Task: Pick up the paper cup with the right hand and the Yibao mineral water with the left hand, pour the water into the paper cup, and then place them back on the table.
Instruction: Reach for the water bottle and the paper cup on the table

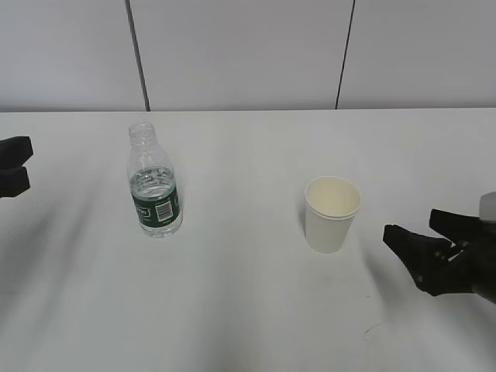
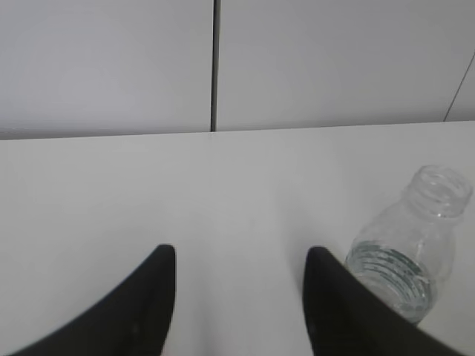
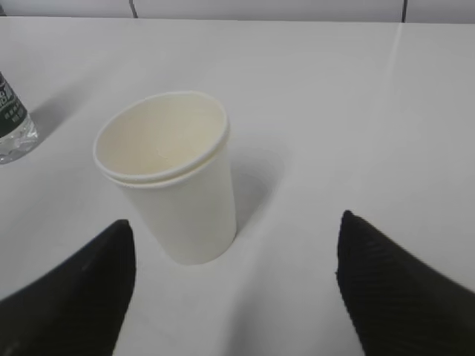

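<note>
Two black claws sit at opposite edges of the white table point(image 1: 248, 310), and neither holds anything. At the far left of the exterior view, the left claw point(image 1: 14, 177) only pokes in from the edge, its two fingers stacked one above the other with a gap between them. Its wrist camera shows the fingers point(image 2: 141, 308) partly open over bare tabletop, with nothing between them.

Right of that claw and well apart from it, the water bottle point(image 1: 153, 182) stands upright, capless, with water reaching about the top of its green label. In the left wrist view the bottle point(image 2: 404, 248) stands just past the right-hand finger, outside the gap.

Further right, the paper cup point(image 1: 332, 213) stands upright and looks empty. It sits well apart from the bottle.

Near the right edge, the right claw point(image 1: 425, 234) reaches in low, its fingers parted and pointing toward the cup without touching it. In its wrist view the cup point(image 3: 174, 178) stands ahead of the spread fingers point(image 3: 82, 297), nearer the left one.
</note>
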Motion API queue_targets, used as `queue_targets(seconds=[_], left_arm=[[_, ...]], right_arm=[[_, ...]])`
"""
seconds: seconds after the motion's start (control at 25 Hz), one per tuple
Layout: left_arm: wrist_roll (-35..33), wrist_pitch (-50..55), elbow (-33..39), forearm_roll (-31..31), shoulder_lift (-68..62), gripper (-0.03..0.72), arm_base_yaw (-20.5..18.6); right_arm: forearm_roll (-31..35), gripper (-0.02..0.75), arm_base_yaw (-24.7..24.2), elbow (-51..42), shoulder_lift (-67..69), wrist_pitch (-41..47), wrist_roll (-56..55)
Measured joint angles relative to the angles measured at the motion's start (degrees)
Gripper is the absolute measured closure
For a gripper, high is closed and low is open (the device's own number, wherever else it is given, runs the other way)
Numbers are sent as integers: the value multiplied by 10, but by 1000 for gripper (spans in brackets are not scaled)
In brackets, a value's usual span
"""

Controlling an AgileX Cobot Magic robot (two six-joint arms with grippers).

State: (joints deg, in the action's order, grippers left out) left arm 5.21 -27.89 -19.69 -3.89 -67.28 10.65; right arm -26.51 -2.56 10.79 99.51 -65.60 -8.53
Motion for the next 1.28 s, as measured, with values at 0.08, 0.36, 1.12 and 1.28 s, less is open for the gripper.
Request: queue_targets(seconds=[0.08, 0.36, 1.12, 1.28], left_arm=[[0, 0, 0, 0, 0, 332, 0], [0, -1, 0, 0, 0, 332, 0], [0, -4, 0, 0, 0, 332, 0], [0, -8, 0, 0, 0, 332, 0]], right_arm=[[-10, 78, 0, 14, 9, -1, 1], [-32, 78, 0, 63, 76, -2, 1], [-130, 78, 14, 165, 184, -2, 0], [-127, 78, 46, 184, 201, -2, -1]])
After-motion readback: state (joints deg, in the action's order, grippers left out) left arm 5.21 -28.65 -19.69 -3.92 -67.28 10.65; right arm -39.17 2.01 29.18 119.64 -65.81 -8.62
